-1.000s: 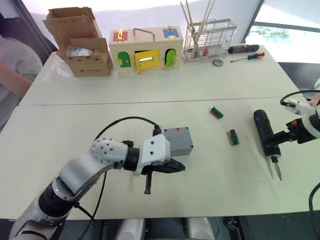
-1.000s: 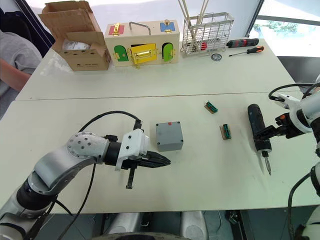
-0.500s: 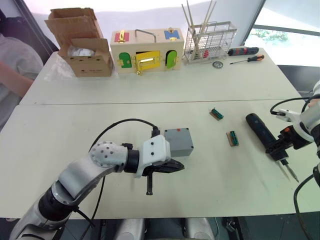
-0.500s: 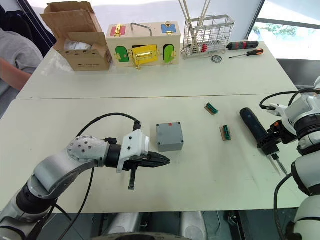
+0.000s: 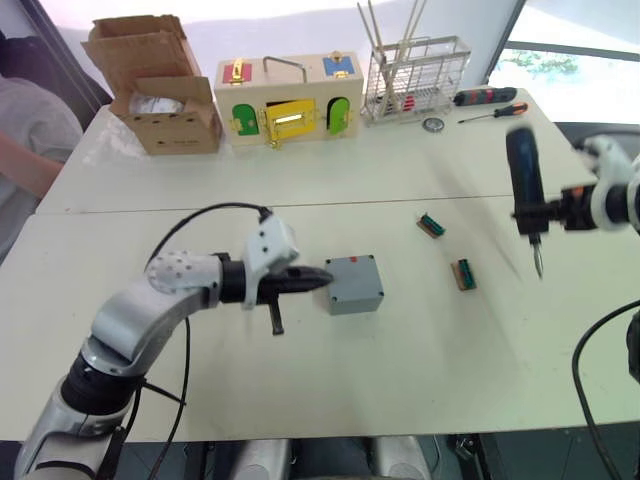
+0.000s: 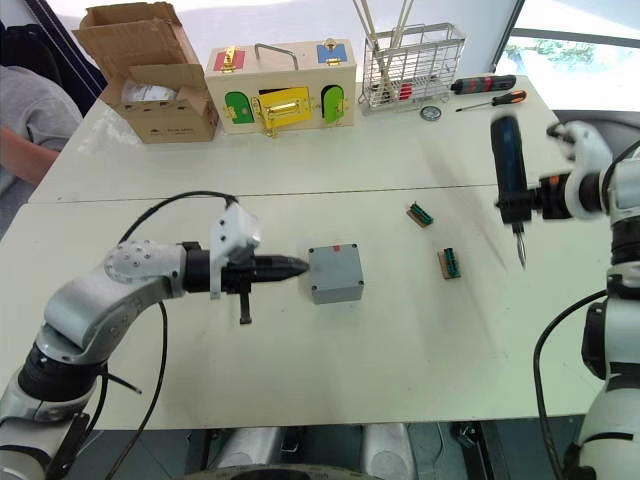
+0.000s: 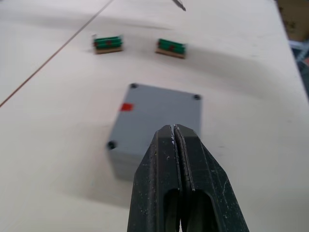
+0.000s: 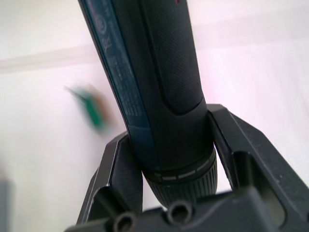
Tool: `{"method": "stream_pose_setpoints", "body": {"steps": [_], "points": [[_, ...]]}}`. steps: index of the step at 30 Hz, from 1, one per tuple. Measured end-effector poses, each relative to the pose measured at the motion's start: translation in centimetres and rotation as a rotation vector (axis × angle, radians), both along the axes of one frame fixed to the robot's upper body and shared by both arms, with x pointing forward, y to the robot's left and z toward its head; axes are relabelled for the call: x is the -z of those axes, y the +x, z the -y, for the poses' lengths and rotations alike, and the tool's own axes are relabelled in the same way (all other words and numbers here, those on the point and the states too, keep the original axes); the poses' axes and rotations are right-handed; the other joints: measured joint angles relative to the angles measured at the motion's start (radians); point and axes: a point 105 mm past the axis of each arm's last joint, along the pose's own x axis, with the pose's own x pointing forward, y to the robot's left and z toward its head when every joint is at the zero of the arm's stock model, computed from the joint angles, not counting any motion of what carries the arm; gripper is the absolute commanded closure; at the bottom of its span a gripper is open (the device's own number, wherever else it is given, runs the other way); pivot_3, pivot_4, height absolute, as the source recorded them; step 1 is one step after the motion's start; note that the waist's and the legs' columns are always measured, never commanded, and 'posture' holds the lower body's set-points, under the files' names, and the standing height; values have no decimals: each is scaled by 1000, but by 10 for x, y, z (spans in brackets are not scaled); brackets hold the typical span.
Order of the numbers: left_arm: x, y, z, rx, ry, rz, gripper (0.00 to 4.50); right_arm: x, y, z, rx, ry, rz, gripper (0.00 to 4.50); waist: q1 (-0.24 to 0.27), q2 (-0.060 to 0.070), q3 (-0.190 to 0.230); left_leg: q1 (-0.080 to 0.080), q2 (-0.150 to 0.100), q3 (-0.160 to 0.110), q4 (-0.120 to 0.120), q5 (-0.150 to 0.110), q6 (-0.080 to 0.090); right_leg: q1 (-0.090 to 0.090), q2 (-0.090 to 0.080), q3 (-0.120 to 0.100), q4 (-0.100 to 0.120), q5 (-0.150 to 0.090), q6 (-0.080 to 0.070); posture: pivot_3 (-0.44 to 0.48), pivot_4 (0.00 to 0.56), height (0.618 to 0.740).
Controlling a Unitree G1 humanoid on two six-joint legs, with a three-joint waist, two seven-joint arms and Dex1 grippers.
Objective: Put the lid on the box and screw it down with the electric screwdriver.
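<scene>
The box (image 5: 354, 284) is sitting at the centre of the tabletop (image 5: 420, 370) with the lid (image 7: 159, 113) already lying on top. The left claw (image 5: 318, 278), its fingers pressed together and empty, is pointing at the box's left side, just beside it. At the right of the frame the right claw (image 5: 545, 212) is clamping the screwdriver (image 5: 523, 190), lifted, long axis near upright, bit pointing down, well apart from the box, which lies to its lower left

Box (image 5: 354, 284) mid-table: left gripper (image 5: 322, 279) just beside it at 9 o'clock. At its 2–3 o'clock two green connector blocks (image 5: 464, 274) sit on the table (image 5: 420, 370). Its 6 o'clock side is open tabletop. Screwdriver (image 5: 524, 190) held above the table at 2 o'clock.
</scene>
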Motion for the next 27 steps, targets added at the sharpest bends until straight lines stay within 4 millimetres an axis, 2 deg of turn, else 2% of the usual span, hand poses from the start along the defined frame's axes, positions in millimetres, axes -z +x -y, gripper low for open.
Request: {"method": "stream_pose_setpoints", "body": {"steps": [2,4,7,10,14,21,27], "points": [[2,6,-2,-13,-13,-22,4500,-6,-2,-36,-76,107,193,2674,-1,-1,0,-1,-1,2,2,0,0,1,-2,1,-1,0,0,0,150,734],[1,10,2,-12,-35,-30,4500,-5,-10,-72,-142,294,355,2674,-3,0,0,0,-2,3,6,0,0,3,-2,2,-1,0,0,0,150,734],[-1,12,9,-12,-71,-31,4500,-11,-25,-99,-171,452,495,2674,8,0,0,1,-3,2,8,1,0,5,-2,3,0,1,1,0,150,734],[-4,15,16,-24,-105,-27,4500,-16,-39,-111,-181,540,586,2674,16,0,0,1,-3,1,7,0,0,5,-2,3,0,1,1,0,150,734],[-3,15,23,-32,-133,-36,4500,-4,-45,-123,-169,639,568,2674,9,0,0,1,-2,2,6,1,0,4,-1,3,1,1,1,0,150,734],[23,16,39,-47,-114,-86,4500,18,-55,-138,-228,610,489,2674,-7,1,-1,3,-2,3,5,1,0,4,-1,3,2,1,1,0,150,734],[39,23,43,-63,-93,-93,4500,20,-57,-142,-259,578,491,2674,-7,1,-1,3,-2,3,5,1,0,4,-1,3,2,1,1,0,150,734]]}}
